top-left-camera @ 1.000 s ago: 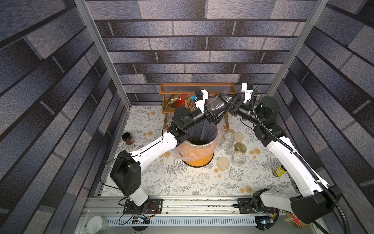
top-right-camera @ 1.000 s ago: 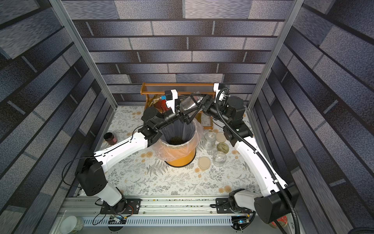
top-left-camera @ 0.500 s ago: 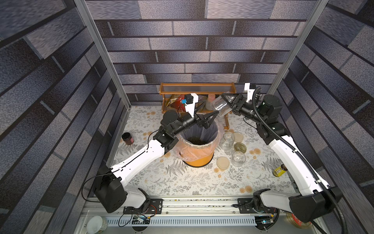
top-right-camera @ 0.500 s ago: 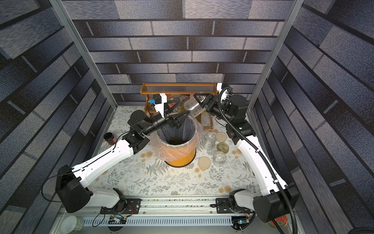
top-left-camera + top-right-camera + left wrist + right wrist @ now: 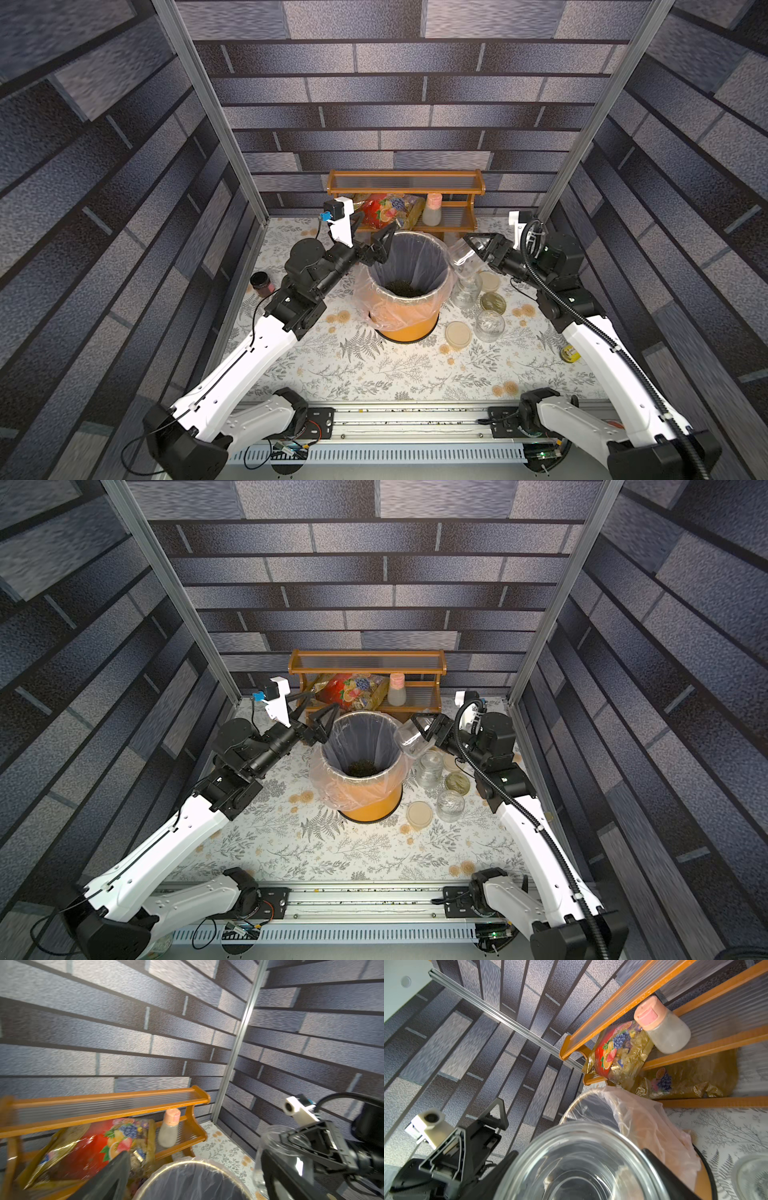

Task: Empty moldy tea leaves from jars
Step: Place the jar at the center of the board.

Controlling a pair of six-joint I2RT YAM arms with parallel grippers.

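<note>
Now that the left gripper [image 5: 372, 230] has drawn back from the jar [image 5: 409, 735] to the bin's [image 5: 409, 330] far rim, the right gripper [image 5: 469, 255] alone carries it.
The jar looks empty, tipped, swung just off the bin's right rim over the other jars [image 5: 467, 286]; tea leaves [image 5: 401, 287] lie in the bin, so this pour seems done. Left jaws gape, touching nothing; right jaws clamp the jar's body.

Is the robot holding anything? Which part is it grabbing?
Yes: the right gripper grips a clear glass jar by its sides. The left gripper is open and holds nothing.
</note>
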